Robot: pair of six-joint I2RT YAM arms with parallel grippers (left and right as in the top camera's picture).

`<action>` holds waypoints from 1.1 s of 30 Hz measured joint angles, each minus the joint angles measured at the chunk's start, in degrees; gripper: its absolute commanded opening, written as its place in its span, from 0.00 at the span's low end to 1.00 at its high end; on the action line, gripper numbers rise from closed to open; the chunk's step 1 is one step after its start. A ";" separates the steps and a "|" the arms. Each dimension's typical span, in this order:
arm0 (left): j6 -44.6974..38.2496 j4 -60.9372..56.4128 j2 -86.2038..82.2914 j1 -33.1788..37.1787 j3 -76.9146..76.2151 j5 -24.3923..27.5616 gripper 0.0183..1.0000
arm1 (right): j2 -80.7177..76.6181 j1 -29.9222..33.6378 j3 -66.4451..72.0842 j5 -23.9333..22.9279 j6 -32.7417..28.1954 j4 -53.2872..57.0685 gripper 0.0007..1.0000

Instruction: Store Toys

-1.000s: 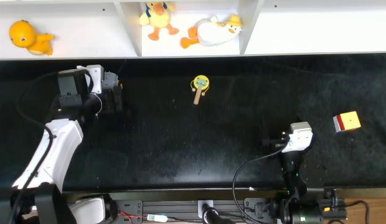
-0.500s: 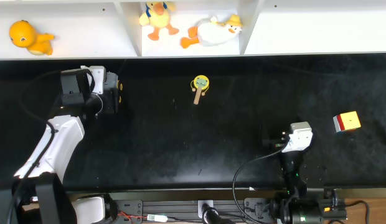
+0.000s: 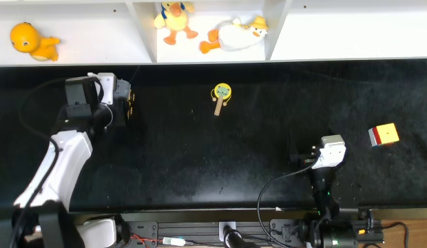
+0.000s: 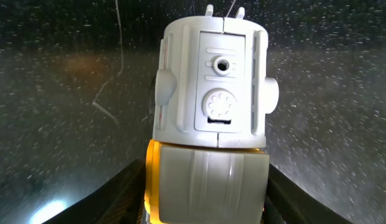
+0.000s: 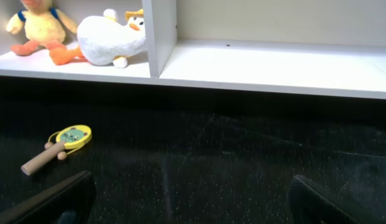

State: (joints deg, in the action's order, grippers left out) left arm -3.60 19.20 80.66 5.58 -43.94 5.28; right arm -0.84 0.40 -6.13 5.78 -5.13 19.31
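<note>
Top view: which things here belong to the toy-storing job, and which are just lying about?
Job: white robot toy held in the left end effector; wooden-handled rattle and yellow-and-red cube on the black table; white shelf.
Lying about: orange duck, yellow plush duck and white plush duck, already on the shelf; cable at the table's front edge.

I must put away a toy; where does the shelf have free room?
The right compartment is bare. The left compartment has room between the orange duck and the divider. A yellow duck and a white duck crowd the middle compartment.
</note>
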 measured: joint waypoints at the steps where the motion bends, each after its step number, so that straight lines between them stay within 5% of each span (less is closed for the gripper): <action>1: 0.00 0.72 -1.07 0.00 0.00 0.00 0.43 | 0.00 0.00 0.00 0.00 0.00 0.00 1.00; 13: 0.00 5.14 -14.88 0.00 0.09 -0.02 0.42 | 0.00 0.00 0.00 0.00 0.00 0.00 1.00; 33: 0.24 5.22 -13.73 0.00 -5.14 0.00 0.35 | 0.00 0.00 0.00 -0.02 0.00 -0.02 1.00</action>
State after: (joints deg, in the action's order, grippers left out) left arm -3.36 24.43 66.94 5.58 -49.08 5.28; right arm -0.84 0.40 -6.13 5.76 -5.13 19.29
